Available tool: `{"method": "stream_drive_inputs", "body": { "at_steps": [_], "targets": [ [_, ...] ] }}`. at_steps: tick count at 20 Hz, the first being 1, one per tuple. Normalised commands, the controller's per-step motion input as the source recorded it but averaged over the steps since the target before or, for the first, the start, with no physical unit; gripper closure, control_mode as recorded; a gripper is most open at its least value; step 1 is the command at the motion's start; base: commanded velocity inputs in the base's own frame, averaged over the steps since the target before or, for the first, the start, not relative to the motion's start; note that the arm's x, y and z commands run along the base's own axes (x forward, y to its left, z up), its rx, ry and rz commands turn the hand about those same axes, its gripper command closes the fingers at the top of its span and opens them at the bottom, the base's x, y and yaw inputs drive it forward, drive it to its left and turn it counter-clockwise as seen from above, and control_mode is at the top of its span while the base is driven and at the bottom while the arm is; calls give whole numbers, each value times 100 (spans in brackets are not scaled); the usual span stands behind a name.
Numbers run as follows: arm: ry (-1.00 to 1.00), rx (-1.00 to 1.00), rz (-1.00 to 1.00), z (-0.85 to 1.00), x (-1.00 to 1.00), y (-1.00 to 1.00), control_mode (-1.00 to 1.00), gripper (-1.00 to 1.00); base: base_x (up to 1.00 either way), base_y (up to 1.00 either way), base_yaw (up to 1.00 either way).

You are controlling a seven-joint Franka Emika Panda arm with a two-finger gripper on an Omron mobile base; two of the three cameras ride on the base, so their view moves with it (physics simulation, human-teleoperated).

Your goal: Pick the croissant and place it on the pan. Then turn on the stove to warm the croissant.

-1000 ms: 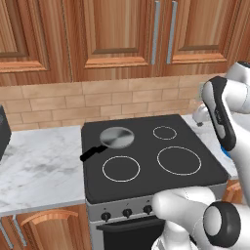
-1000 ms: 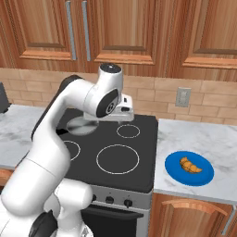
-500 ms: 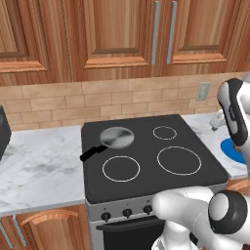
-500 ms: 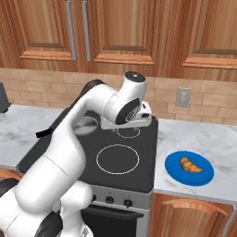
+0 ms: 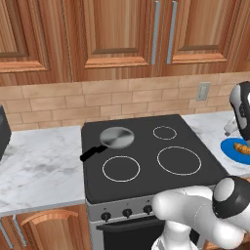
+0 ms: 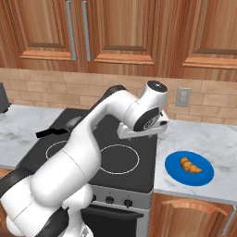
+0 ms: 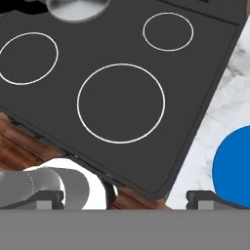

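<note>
Stove (image 6: 92, 143) below arm, fingers (image 7: 205, 197) apart

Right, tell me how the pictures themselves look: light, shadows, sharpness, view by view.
Left base view: even, flat light, soft sheen on the pan, the arm's near parts softly blurred. Right base view: the croissant on the blue plate throws hardly any shadow; edges crisp. Hand view: the stove reads sharp with no glare, the plate cut off at the right edge.
</note>
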Motion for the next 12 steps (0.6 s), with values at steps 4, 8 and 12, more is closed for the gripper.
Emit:
{"method": "stream_drive_inputs", "body": {
  "at_steps": [4,8,12],
  "targets": [
    [5,0,1,-23,0,-41,-100,-100,0,0,0],
    [4,0,0,-25,0,-41,-100,-100,0,0,0],
    [2,0,0,-29,5,-46,-100,-100,0,0,0]
  ]
}}
